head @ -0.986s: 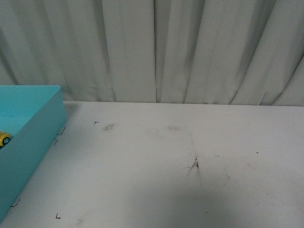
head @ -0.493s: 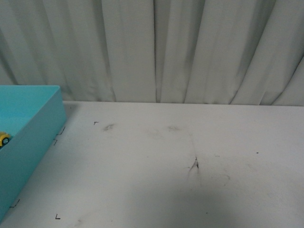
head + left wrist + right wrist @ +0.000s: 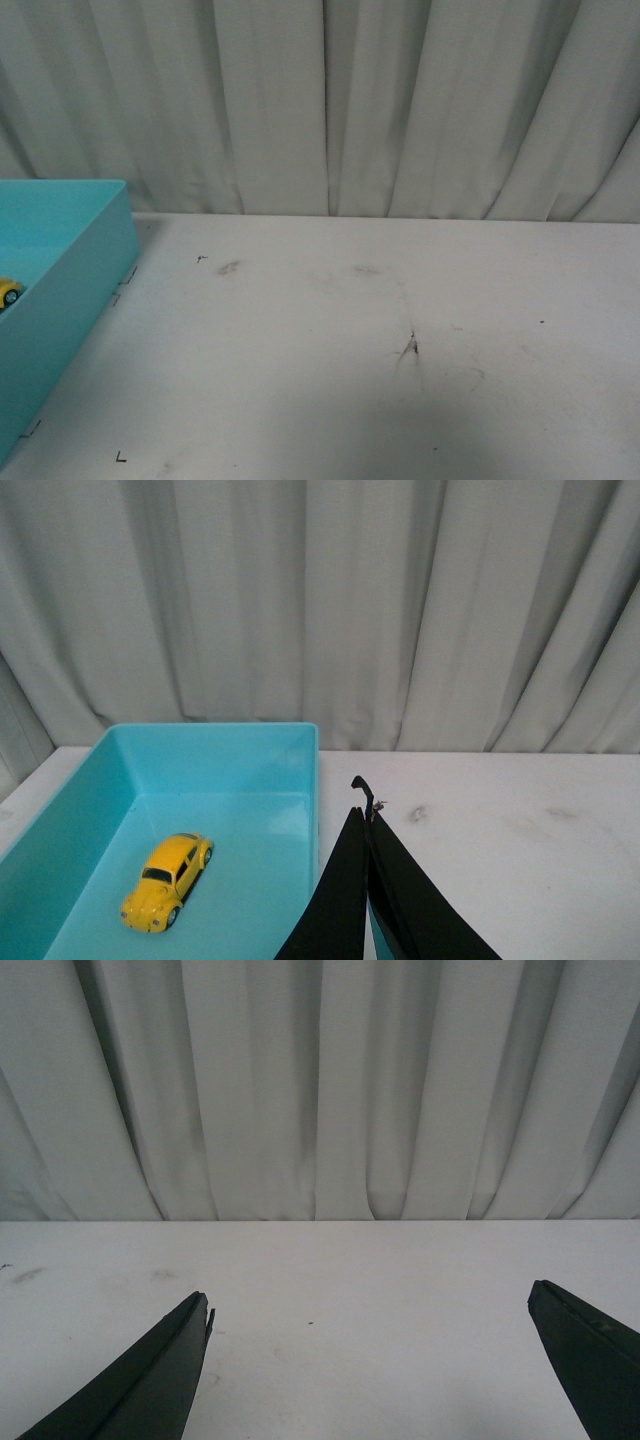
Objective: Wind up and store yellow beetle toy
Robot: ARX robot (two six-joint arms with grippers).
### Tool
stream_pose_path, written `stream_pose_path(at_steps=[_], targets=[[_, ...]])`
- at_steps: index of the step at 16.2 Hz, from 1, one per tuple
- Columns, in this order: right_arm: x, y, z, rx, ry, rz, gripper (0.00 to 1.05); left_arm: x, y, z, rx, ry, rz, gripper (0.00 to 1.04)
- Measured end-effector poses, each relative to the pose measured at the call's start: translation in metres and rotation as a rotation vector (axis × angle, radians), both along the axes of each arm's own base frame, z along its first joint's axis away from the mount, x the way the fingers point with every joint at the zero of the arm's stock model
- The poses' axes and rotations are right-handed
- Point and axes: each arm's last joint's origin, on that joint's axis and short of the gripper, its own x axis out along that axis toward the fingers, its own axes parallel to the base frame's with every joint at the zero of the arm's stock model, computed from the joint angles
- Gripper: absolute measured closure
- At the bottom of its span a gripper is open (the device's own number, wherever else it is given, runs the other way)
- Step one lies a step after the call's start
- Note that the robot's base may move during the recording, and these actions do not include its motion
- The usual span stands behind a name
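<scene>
Glossy rounded yellow beetle toy (image 3: 167, 881) inside smooth turquoise bin (image 3: 270, 760)

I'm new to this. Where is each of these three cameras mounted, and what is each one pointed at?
Front view: on the robot's body between the arms, facing the white table and curtain; no arm shows, only a corner of the turquoise bin.
Left wrist view: on the left arm, looking over its shut left end effector into the bin holding the yellow beetle toy.
Right wrist view: on the right arm, facing table and curtain past its open right end effector.
Front and left wrist views share the bin and toy.
</scene>
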Motion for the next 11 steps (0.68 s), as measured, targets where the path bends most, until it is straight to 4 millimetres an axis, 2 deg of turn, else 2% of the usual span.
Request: stream_pose_path(at_steps=[9, 11], targets=[[0.0, 0.0, 0.0, 0.0, 0.0, 0.0, 0.07, -0.014, 0.0, -0.012, 0.0, -0.008, 0.0, 1.03], [0.0, 0.0, 0.0, 0.0, 0.0, 0.0, 0.07, -0.016, 0.0, -0.02, 0.0, -0.006, 0.0, 1.03]])
